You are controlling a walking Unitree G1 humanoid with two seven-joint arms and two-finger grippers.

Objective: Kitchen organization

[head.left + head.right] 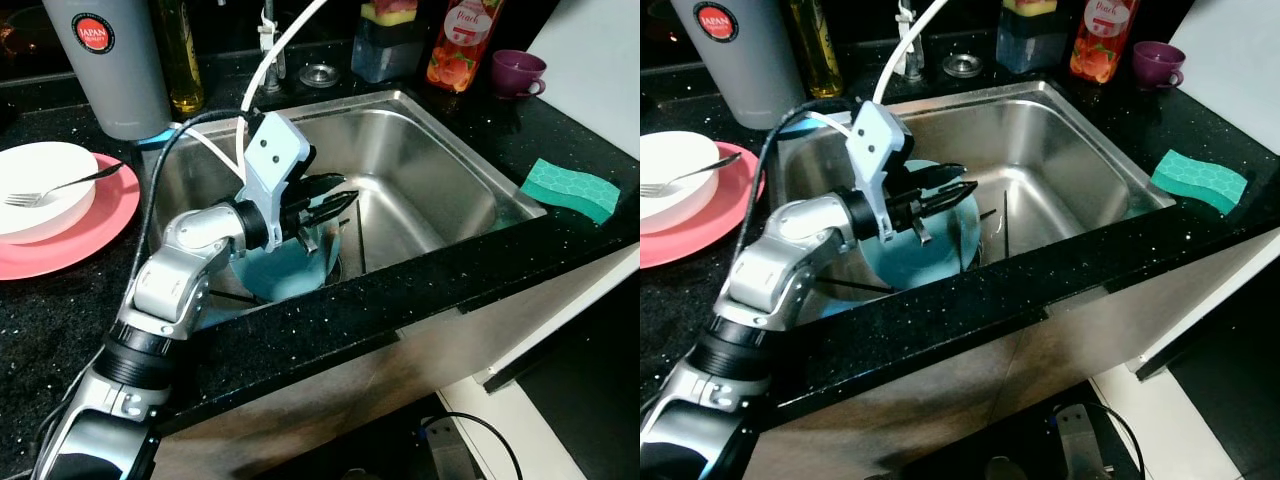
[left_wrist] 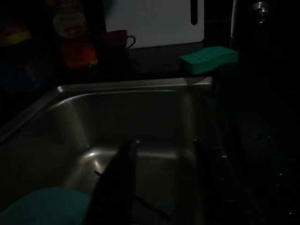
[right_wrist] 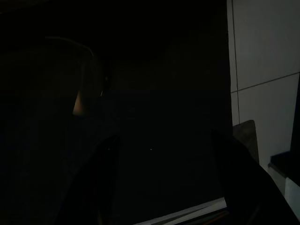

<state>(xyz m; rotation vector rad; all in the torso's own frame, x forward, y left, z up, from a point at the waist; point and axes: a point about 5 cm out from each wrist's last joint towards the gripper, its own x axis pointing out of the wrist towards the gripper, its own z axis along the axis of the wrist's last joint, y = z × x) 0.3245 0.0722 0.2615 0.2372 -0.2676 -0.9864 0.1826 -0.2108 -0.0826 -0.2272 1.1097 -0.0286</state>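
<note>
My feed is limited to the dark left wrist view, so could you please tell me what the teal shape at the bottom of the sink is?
Observer: It is a blue plate lying in the steel sink, and the left gripper hangs just above it, fingers slightly apart.
Operator: Thank you. Is anything else in the basin?
Observer: Yes, thin dark sticks, likely chopsticks, lie on the bottom beside the plate.
Operator: And what sits on the counter left of the sink?
Observer: A pink plate holding a white bowl with a fork resting in it.
</note>
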